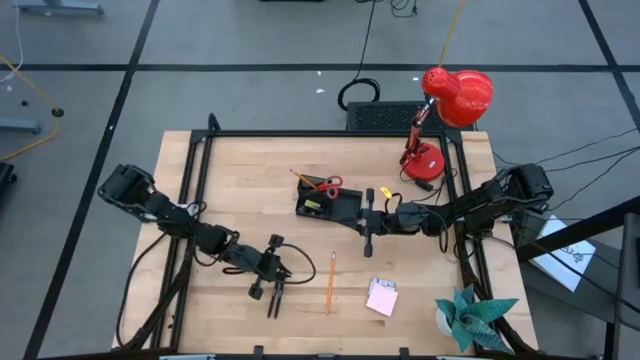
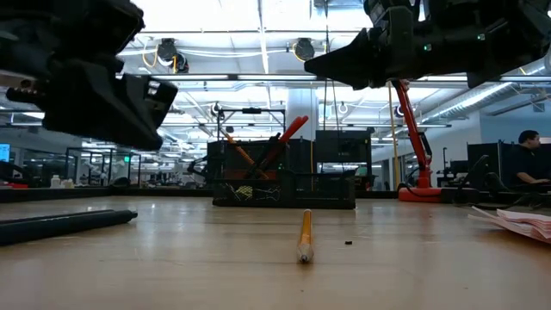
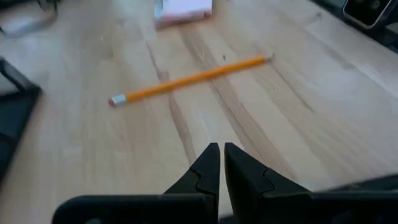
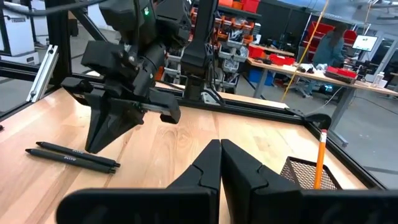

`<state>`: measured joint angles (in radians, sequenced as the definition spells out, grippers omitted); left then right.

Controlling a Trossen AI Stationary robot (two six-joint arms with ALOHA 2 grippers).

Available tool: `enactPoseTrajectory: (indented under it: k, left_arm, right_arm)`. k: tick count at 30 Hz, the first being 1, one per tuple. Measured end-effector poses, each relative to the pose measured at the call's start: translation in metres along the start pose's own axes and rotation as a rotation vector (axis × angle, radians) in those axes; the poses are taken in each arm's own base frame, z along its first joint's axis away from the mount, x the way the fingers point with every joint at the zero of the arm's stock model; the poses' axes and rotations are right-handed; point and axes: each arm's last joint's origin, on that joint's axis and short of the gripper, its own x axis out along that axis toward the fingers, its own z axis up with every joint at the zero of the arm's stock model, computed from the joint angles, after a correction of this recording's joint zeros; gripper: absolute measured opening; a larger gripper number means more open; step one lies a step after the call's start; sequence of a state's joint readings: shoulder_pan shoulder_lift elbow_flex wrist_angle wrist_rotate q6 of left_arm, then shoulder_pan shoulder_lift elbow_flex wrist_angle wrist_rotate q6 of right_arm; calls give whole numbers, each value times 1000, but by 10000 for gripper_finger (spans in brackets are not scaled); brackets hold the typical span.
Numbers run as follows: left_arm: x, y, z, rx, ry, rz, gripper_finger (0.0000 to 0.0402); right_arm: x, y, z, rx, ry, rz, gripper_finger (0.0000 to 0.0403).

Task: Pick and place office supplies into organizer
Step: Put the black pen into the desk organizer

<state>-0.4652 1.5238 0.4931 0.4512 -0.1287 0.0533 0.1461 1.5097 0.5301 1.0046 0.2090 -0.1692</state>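
Observation:
The black mesh organizer [image 1: 327, 203] stands at the table's middle. Red-handled scissors [image 1: 330, 184] and an orange pencil [image 4: 321, 155] stick up out of it. A loose orange pencil [image 3: 193, 78] lies flat on the wood, and a pink sticky-note pad [image 1: 382, 297] lies to its right. Two black pens [image 4: 71, 155] lie side by side near the front left. My left gripper [image 3: 221, 149] is shut and hangs above the table between pens and pencil, holding nothing. My right gripper [image 4: 220, 146] is shut and level beside the organizer's right end, clear of it.
A red desk lamp [image 1: 455, 100] and a black ribbed box [image 1: 385, 115] stand at the far right. A teal paper plant [image 1: 470, 315] is at the near right corner. Black frame rails [image 1: 200, 170] edge the table. A person [image 2: 529, 159] sits in the room beyond.

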Motion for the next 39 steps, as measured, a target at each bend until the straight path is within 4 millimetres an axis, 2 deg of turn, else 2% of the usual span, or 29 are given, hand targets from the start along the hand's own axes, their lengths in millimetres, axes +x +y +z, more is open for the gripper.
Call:
enactPoseTrajectory:
  k: [7, 10, 12, 16, 21, 25, 29, 34, 39]
  left_arm:
    - [-2, -3, -16, -237, 162, 8, 31]
    - [-3, -10, -20, -328, 207, 6, 31]
    - [-4, -18, -18, -327, 209, 35, 31]
    - [-8, -39, 3, -264, 203, 127, 31]
    - [-23, -63, 42, -303, 209, 326, 30]
    - [-38, -82, 67, -359, 111, 419, 30]
    - [-45, -90, 80, -448, 5, 470, 30]
    - [-43, -86, 80, -655, -32, 490, 28]
    - [-27, -79, 71, -811, 72, 455, 5]
  right_arm:
    - [0, 0, 0, -7, 0, -2, 4]
    - [0, -2, 0, -24, 0, -7, 4]
    - [1, -4, 0, -26, 1, -14, 4]
    - [1, -7, -1, -25, -2, -28, 4]
    - [-5, -13, 7, -20, -46, 56, 4]
    - [-26, -20, 11, 30, -106, 140, 4]
    - [-58, -24, 9, 66, -190, 165, 4]
    - [-93, -25, 5, 110, -323, 252, 4]
    - [-110, -28, 7, 163, -386, 253, 4]
